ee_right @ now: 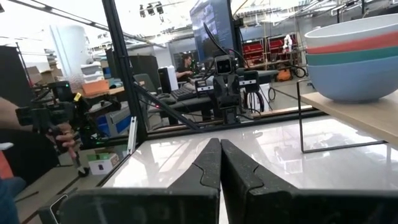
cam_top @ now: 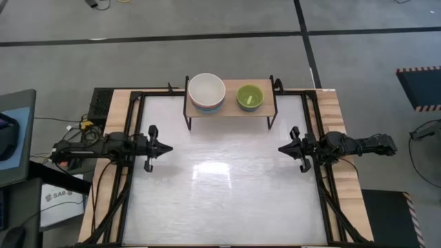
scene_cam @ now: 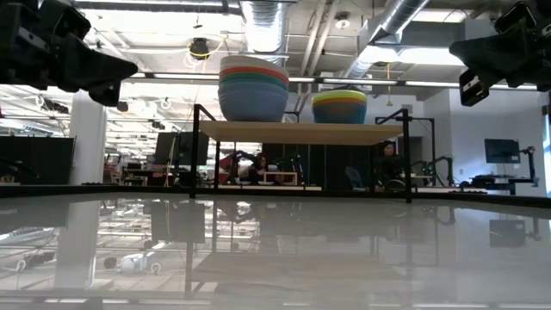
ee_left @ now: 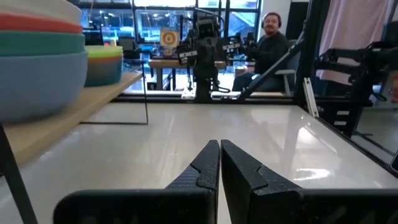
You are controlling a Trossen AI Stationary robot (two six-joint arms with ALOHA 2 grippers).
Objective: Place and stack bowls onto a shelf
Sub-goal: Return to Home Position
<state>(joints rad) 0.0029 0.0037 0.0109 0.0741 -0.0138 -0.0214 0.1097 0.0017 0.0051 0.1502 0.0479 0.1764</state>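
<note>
The shelf (cam_top: 231, 110) stands at the table's far edge on black legs. On its left part sits a stack of larger bowls (cam_top: 207, 91), white on top, then red, teal and blue (scene_cam: 253, 89). To its right sits the stack of smaller bowls (cam_top: 249, 96), lime green on top (scene_cam: 339, 106). My left gripper (cam_top: 169, 147) hovers shut over the table's left side, pointing right. My right gripper (cam_top: 280, 149) hovers shut over the right side, pointing left. Both are away from the shelf and hold nothing.
The white tabletop (cam_top: 227, 200) lies between the two arms and reflects the ceiling lights. A black frame (cam_top: 138, 103) runs along the table's sides. People show in the room beyond the table (ee_left: 270, 31), and a hand holds a device (ee_right: 62, 124).
</note>
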